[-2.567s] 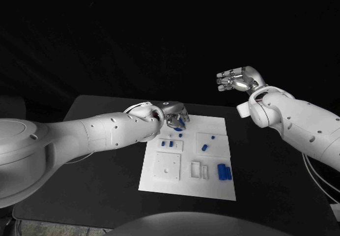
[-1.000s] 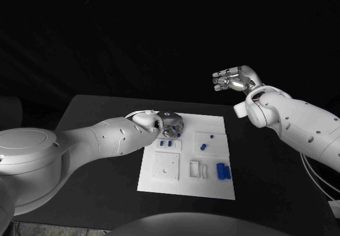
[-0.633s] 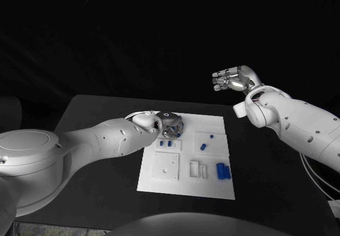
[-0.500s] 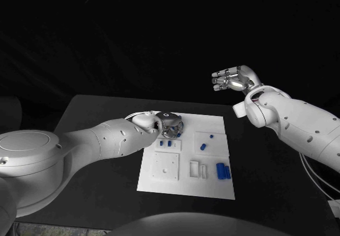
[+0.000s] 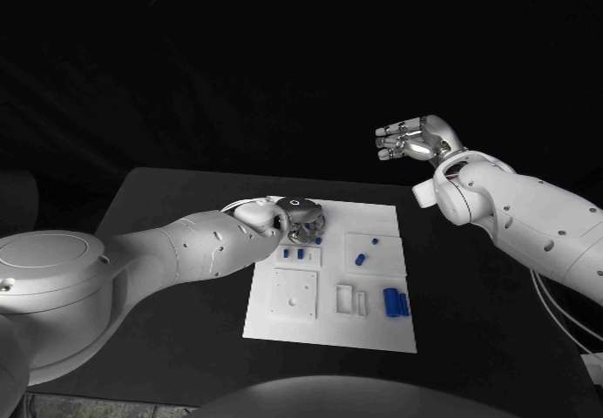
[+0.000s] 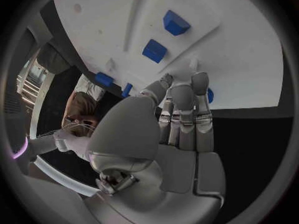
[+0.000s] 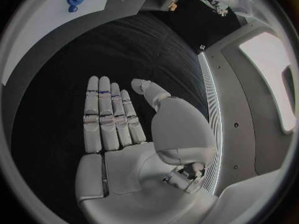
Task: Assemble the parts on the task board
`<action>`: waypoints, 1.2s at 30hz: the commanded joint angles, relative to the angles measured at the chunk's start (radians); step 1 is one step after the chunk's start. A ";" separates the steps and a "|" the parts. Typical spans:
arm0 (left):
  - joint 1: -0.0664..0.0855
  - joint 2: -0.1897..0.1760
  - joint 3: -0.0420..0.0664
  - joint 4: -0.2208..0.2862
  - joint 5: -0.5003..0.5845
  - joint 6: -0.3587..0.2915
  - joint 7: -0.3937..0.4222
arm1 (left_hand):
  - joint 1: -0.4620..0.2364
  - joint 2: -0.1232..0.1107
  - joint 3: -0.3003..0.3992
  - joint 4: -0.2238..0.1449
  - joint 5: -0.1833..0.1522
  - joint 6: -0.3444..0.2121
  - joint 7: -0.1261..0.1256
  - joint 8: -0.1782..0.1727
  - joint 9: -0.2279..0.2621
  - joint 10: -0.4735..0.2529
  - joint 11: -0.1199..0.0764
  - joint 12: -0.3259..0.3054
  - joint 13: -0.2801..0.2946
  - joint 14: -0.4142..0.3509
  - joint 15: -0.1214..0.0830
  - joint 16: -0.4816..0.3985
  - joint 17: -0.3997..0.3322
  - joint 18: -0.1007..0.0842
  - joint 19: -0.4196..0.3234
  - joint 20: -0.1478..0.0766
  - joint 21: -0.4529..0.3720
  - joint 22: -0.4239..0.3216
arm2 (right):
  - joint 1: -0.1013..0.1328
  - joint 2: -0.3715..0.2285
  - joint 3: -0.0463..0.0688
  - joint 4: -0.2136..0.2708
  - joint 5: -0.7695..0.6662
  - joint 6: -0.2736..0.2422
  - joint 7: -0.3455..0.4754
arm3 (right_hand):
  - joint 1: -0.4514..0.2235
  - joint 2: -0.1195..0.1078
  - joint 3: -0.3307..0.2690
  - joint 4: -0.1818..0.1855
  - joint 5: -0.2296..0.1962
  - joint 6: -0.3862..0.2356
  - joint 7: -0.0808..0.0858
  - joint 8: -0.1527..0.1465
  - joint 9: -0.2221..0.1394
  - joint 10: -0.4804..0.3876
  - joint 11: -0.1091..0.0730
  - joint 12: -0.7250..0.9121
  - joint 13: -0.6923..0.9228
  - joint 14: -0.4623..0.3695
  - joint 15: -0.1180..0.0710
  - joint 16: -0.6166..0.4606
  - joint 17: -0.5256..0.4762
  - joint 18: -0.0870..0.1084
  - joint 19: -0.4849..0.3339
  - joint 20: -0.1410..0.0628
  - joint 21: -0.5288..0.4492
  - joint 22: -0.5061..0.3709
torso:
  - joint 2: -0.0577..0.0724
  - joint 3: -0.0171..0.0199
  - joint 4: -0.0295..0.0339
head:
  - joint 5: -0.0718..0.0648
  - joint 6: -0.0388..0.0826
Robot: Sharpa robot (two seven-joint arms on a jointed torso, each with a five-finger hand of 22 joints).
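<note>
1. The left hand (image 5: 301, 223) has dropped lower over the far end of the task board (image 5: 329, 331) than a couple of seconds ago, and for the last second it has barely shifted.
2. In the left wrist view its fingers (image 6: 187, 115) are curled and close together, tips right at the board's far edge. A small blue part (image 6: 209, 95) peeks out beside them, but I cannot tell whether it is pinched or merely touched.
3. The right hand (image 5: 412, 139) stays raised, well apart from the board, fingers slightly spread and holding nothing.
4. Other blue parts (image 5: 395, 303) lie unmoved on the white board, which sits on the black bench (image 5: 164, 261).
5. I judge the left hand is settling to seat or pick that far part; most of the assembly looks yet to be done.
</note>
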 commanded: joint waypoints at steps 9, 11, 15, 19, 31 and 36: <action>-0.001 -0.006 0.001 0.014 0.011 -0.049 0.002 | 0.006 -0.005 -0.003 0.005 -0.004 0.022 0.005 -0.002 0.001 0.017 0.002 -0.005 -0.001 -0.002 0.003 0.005 -0.002 0.013 -0.008 -0.003 0.010 0.018 | 0.000 0.001 0.000 -0.002 -0.007 0.016 0.006 | 0.000 -0.009 0.006 -0.001 0.002 0.007 0.000 0.000 0.001 -0.002 0.001 -0.004 -0.001 -0.006 -0.001 -0.001 -0.001 0.007 -0.007 -0.003 -0.002 -0.001 | 0.000 -0.0014 0.0006 | -0.001 -0.002; -0.001 -0.006 0.001 0.018 0.014 -0.045 0.005 | 0.006 -0.006 -0.004 0.005 -0.005 0.020 0.005 -0.003 0.001 0.016 0.003 -0.005 -0.001 -0.002 0.004 0.005 -0.002 0.013 -0.009 -0.002 0.010 0.018 | 0.000 0.001 0.000 -0.002 -0.007 0.016 0.006 | 0.000 -0.009 0.006 -0.001 0.002 0.007 0.000 0.000 0.001 -0.002 0.001 -0.004 -0.001 -0.006 -0.001 -0.001 -0.001 0.007 -0.007 -0.003 -0.002 -0.001 | 0.000 -0.0015 0.0002 | -0.001 -0.002; -0.001 -0.003 0.001 0.020 0.017 -0.026 0.009 | 0.004 -0.009 -0.008 0.005 -0.008 0.017 0.000 -0.002 0.001 0.011 0.004 -0.005 -0.001 -0.003 0.005 0.005 -0.003 0.014 -0.011 -0.001 0.011 0.018 | 0.000 0.002 0.000 -0.002 -0.008 0.017 0.006 | 0.000 -0.009 0.006 -0.001 0.002 0.007 0.000 0.000 0.001 -0.002 0.001 -0.004 -0.001 -0.006 -0.001 -0.001 -0.001 0.007 -0.007 -0.003 -0.002 -0.001 | 0.000 -0.0013 -0.0002 | 0.000 -0.002; -0.001 0.002 0.001 0.014 0.018 -0.007 0.008 | 0.001 -0.012 -0.017 0.008 -0.012 0.009 -0.002 -0.003 0.001 -0.005 0.006 -0.005 -0.001 -0.003 0.004 0.004 -0.004 0.013 -0.012 -0.001 0.011 0.017 | 0.000 0.003 0.000 -0.002 -0.008 0.017 0.006 | 0.000 -0.009 0.006 -0.001 0.002 0.007 0.000 0.000 0.001 -0.002 0.001 -0.004 -0.001 -0.006 -0.001 -0.001 -0.001 0.007 -0.007 -0.003 -0.002 -0.001 | 0.000 -0.0008 -0.0004 | 0.001 -0.003; -0.004 0.014 0.001 -0.004 0.018 0.030 -0.004 | 0.005 -0.013 -0.041 0.010 -0.011 -0.005 -0.003 -0.002 0.001 -0.028 0.009 -0.005 -0.001 -0.004 0.002 0.003 -0.005 0.010 -0.013 -0.003 0.008 0.016 | 0.000 0.005 0.000 -0.001 -0.008 0.017 0.006 | 0.000 -0.009 0.006 -0.001 0.002 0.007 0.000 0.000 0.001 -0.002 0.001 -0.004 -0.001 -0.006 -0.001 -0.001 -0.001 0.007 -0.007 -0.003 -0.002 -0.001 | 0.002 -0.0008 -0.0030 | 0.001 -0.003; -0.008 0.019 0.001 -0.016 0.018 0.039 -0.005 | 0.006 -0.009 -0.041 0.010 -0.009 -0.003 -0.002 -0.002 0.001 -0.032 0.010 -0.005 -0.001 -0.004 0.003 0.003 -0.005 0.010 -0.013 -0.003 0.008 0.016 | 0.000 0.005 0.000 0.000 -0.008 0.017 0.006 | 0.000 -0.009 0.006 -0.001 0.002 0.007 0.000 0.000 0.001 -0.002 0.001 -0.004 -0.001 -0.006 -0.001 -0.001 -0.001 0.007 -0.007 -0.003 -0.002 -0.001 | 0.002 -0.0008 -0.0025 | -0.002 -0.004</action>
